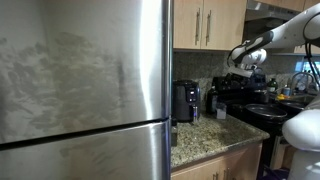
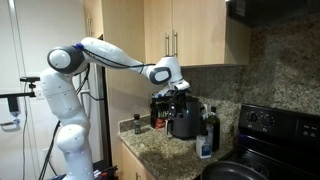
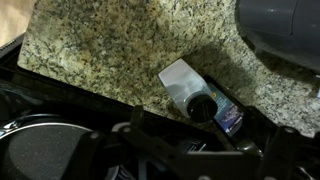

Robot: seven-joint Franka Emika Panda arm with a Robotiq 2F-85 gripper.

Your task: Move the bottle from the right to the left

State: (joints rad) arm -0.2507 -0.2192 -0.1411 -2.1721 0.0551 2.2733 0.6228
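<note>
I have the gripper (image 2: 180,96) hanging above the counter (image 2: 160,152) in an exterior view, beside the black appliance (image 2: 185,123) that stands against the back wall. In the exterior view past the fridge (image 1: 85,80), the gripper (image 1: 240,72) sits below the wood cabinets (image 1: 208,24) with the arm reaching in from the stove side. Its fingers are apart: in the wrist view dark parts of it show along the bottom edge with a gap between them, though in both exterior views it is too small and dark to read.

The bottle (image 2: 205,146) stands upright on the granite near the counter's side edge, just beside the stove (image 2: 272,124) and a little in front of the appliance. A taller dark bottle (image 2: 213,122) stands just behind it. Nothing is touching the bottle; the gripper is up and off to the side of it. In the wrist view I look down on the bottle (image 3: 184,84) from above: a whitish body, a dark round top and a bit of blue low on it, sitting on speckled stone (image 3: 100,40) near the counter's edge. A grey curved shape (image 3: 285,30) fills the top corner of that view.

A small dark jar (image 2: 137,124) stands at the far end of the counter, well apart from the bottle.
</note>
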